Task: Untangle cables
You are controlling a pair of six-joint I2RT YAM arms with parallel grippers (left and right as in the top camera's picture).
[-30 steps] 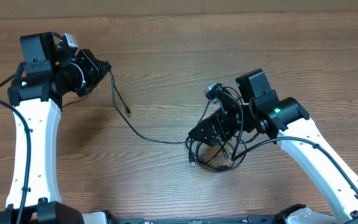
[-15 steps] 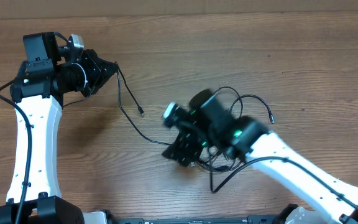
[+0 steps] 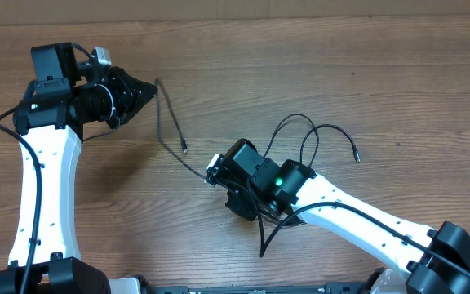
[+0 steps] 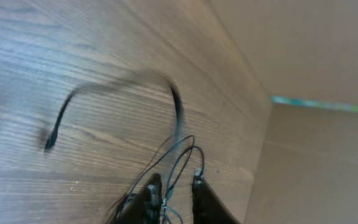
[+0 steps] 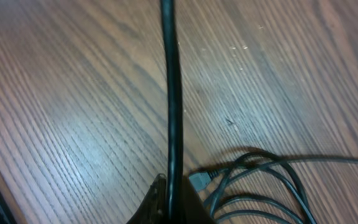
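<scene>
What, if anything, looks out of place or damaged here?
Nothing looks damaged or spilled. The cables lie in a tangled heap beside the right gripper, which pinches one strand running toward the left gripper.

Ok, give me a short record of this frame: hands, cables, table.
left hand: fingers slightly apart, nothing between them
right hand: shut on one cable
plug end: in the air, below the left hand
tangle: looped cables on the table beside the right hand
</scene>
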